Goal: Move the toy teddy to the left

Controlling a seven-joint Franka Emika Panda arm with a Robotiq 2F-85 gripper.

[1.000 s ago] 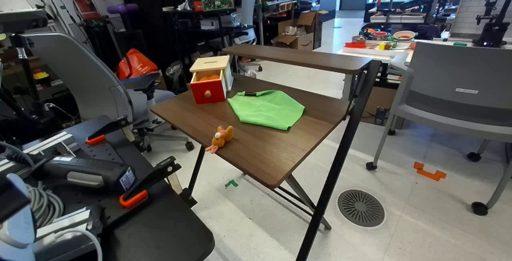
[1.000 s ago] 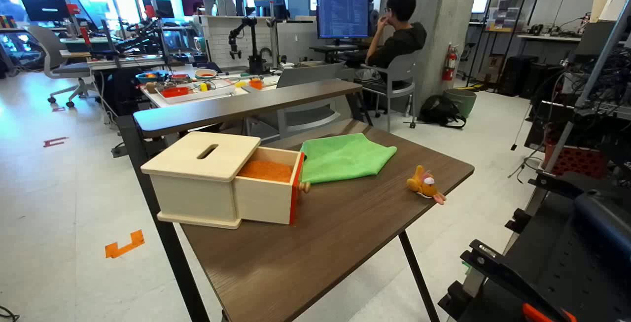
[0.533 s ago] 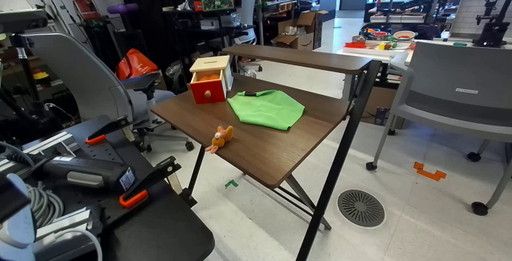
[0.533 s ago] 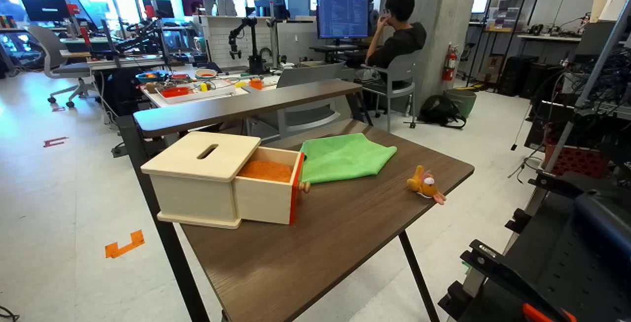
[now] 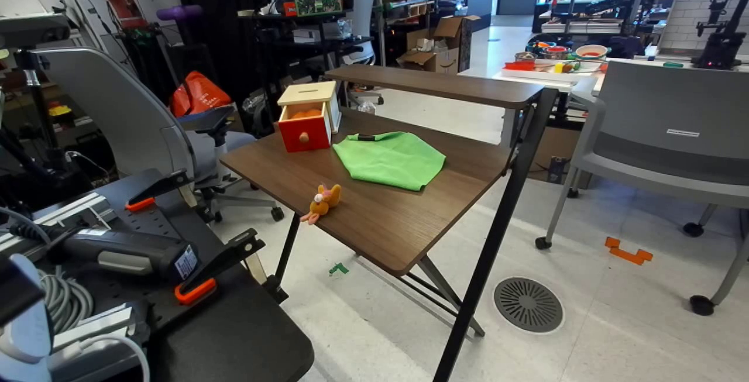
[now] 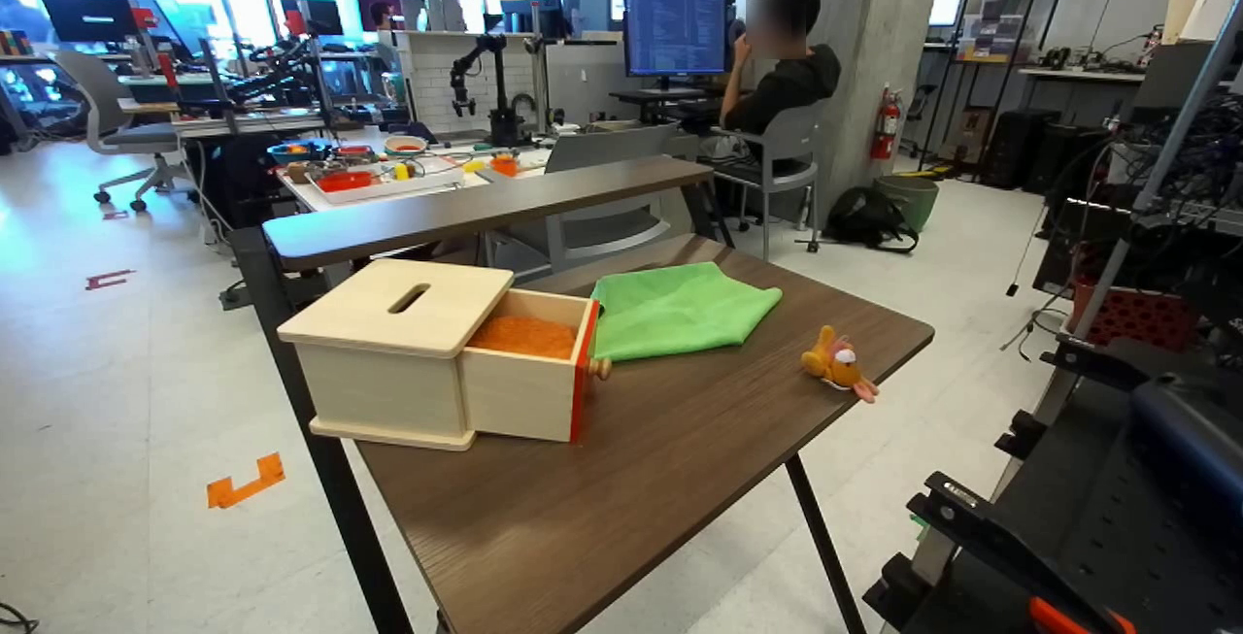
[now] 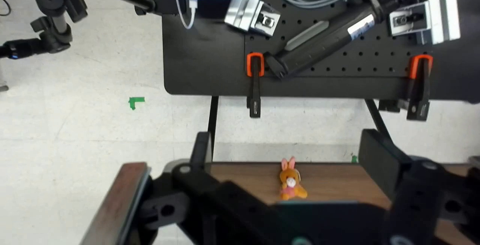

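The toy teddy (image 5: 323, 200) is small and orange-brown with pink ears and a white muzzle. It lies on the brown table near one edge, its ears reaching over that edge. It also shows near the table's edge in an exterior view (image 6: 835, 365). In the wrist view the toy teddy (image 7: 289, 188) lies face up between and well beyond the fingers. My gripper (image 7: 287, 148) is open and empty, high above the table, touching nothing. I cannot make out the gripper clearly in either exterior view.
A wooden box (image 6: 388, 391) with a red-fronted open drawer stands on the brown table (image 5: 404, 221). A green cloth (image 5: 391, 159) lies beside it. A raised shelf (image 5: 433, 85) runs along the table. A black bench (image 7: 202, 61) with clamps stands across a gap from the teddy's edge.
A dark part has come into view at the top left corner of an exterior view; I cannot tell what it is. The teddy, box and cloth have not moved.
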